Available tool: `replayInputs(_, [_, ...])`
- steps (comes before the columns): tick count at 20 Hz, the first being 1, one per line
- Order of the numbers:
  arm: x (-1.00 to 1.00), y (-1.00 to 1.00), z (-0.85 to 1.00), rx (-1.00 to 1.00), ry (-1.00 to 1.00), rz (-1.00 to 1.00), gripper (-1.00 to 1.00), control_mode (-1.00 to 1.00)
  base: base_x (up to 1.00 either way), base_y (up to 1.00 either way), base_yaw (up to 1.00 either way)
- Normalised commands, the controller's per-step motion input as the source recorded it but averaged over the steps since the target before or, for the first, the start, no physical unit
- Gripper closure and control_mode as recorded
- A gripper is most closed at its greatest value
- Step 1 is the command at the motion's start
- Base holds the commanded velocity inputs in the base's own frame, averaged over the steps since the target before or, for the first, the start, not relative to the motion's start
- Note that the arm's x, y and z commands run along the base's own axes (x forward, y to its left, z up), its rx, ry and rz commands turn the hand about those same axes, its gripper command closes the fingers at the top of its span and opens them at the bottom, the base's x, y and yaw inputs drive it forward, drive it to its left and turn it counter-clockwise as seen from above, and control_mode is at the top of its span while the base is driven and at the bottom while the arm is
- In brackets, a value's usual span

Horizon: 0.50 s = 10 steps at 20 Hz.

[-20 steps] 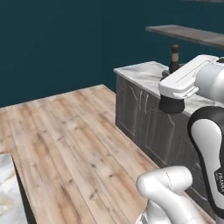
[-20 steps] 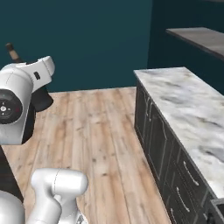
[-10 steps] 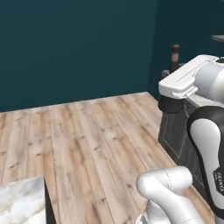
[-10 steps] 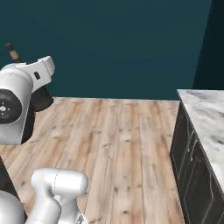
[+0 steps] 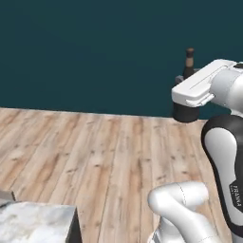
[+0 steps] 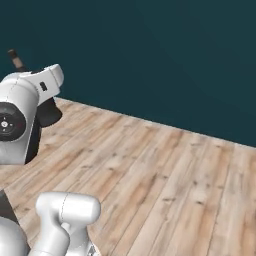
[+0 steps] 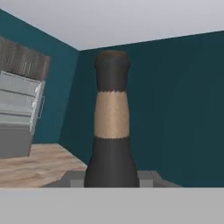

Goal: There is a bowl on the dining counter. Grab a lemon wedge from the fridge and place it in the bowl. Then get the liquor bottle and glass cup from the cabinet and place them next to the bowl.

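- The gripper (image 7: pixel 111 178) is closed on the liquor bottle (image 7: pixel 112 127); in the hand view its grey fingers (image 7: pixel 74 179) are seen pressed against the bottle's dark body at 7 and 5 o'clock.
- The bottle is held upright, its tan neck band and dark cap rising toward 12 o'clock in the hand view.
- In the left base view the bottle's neck (image 5: pixel 189 62) is seen sticking up at about 11 o'clock from the white hand (image 5: pixel 197 90); in the right base view only its tip (image 6: pixel 16 59) is seen above the hand (image 6: pixel 37 85), tilted toward 11 o'clock.
- The grip and the arm's pose are unchanged from a second ago; the bottle sits in the fingers just as before.
- The whole scene has swung instead, so the camera has moved with the base: the marble-topped dark cabinets and the wall shelf seen earlier are gone from both base views.
- The base views are now taken up by the wooden floor (image 5: pixel 95 156) and the teal wall (image 5: pixel 85 52).
- A marble counter corner (image 5: pixel 35 223) is seen at 7 o'clock in the left base view.
- In the hand view a stainless unit (image 7: pixel 17 118) stands at 9 o'clock, behind the bottle.
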Motion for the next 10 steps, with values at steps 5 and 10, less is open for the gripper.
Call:
replayInputs(5, [0.00,0.00,0.00,0.00,0.00,0.00,1.00,1.00,0.79,-0.11,0.69])
replayInputs(10, [0.00,0.00,0.00,0.00,0.00,0.00,1.00,1.00,0.79,-0.10,0.70])
